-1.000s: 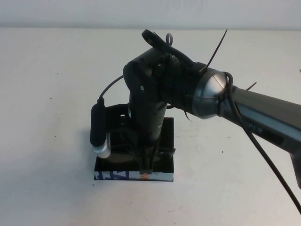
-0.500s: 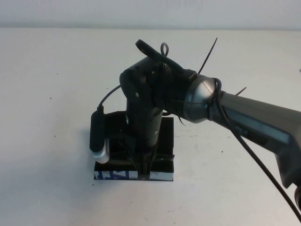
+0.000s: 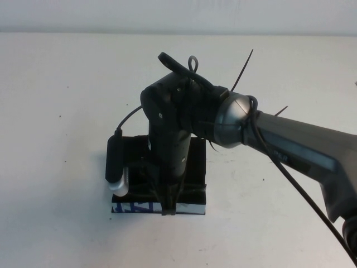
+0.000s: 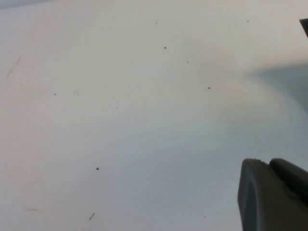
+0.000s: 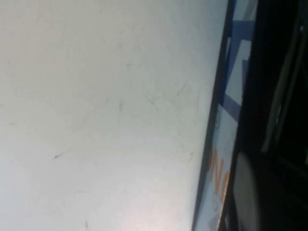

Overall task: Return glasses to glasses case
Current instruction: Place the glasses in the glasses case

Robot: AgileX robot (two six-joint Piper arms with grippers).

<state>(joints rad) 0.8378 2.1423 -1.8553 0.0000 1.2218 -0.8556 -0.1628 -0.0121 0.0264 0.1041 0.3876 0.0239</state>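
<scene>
1. Our right gripper (image 3: 167, 204) has sunk lower over the open case (image 3: 196, 184) in the past second, its tip now at the white front strip; we judge the glasses are being placed.
2. The glasses themselves are hidden behind the arm, so we cannot say whether they lie in the case; the right jaws are shut.
3. The right wrist view shows the strip's blue and orange print.
4. Our left gripper (image 4: 276, 195) shows only over bare table (image 4: 120, 106); its jaws are shut on nothing.
</scene>
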